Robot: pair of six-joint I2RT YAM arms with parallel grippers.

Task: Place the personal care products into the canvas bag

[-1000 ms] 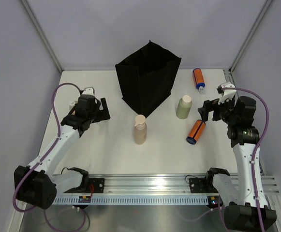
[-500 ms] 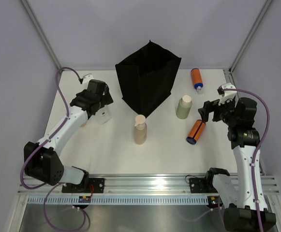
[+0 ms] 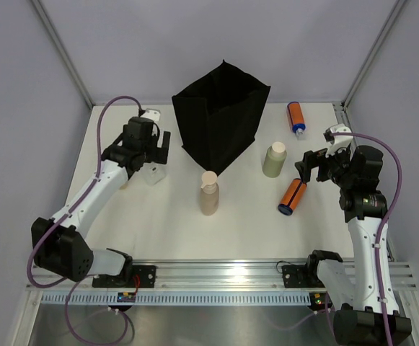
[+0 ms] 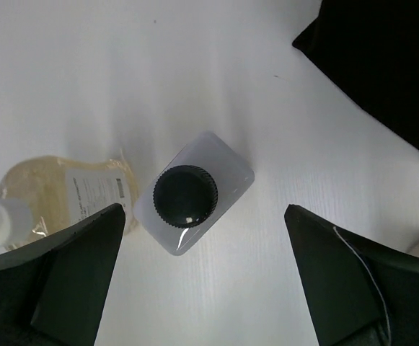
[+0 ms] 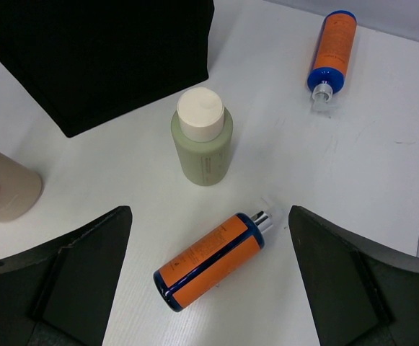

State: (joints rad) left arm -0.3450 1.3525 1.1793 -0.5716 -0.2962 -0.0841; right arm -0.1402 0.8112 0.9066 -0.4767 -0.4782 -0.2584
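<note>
At the left of the overhead view the left gripper [image 4: 203,216] hangs at a slant with its jaws spread wide and nothing between them. It looks lined up for a pinch on the small whitish bottle with a black cap [image 4: 227,169], which stands upright on the white table [image 3: 159,223] directly under the wrist camera. The fingers [image 4: 79,281] are well above the bottle without touching it. Just left of it a flat pale-yellow bottle with a white cap [image 4: 65,189] stands upright, close enough that the left finger may brush it on the way down. The black canvas bag [image 3: 220,122] stands open at upper centre, near the gripper's right, so the carry should be short. None of the visible products is inside; the bag's interior is too dark to read. Below the bag's front corner the tan bottle with a beige cap [image 3: 208,193] stands upright, and to the right stands the olive-green bottle with a cream cap [image 3: 274,160]. One orange cylinder with a blue cap [image 5: 209,261] lies tilted beneath the right gripper [image 5: 209,216], whose jaws are also apart and empty. It is probably waiting its turn. A second orange cylinder [image 3: 296,117] lies at the upper right.
</note>
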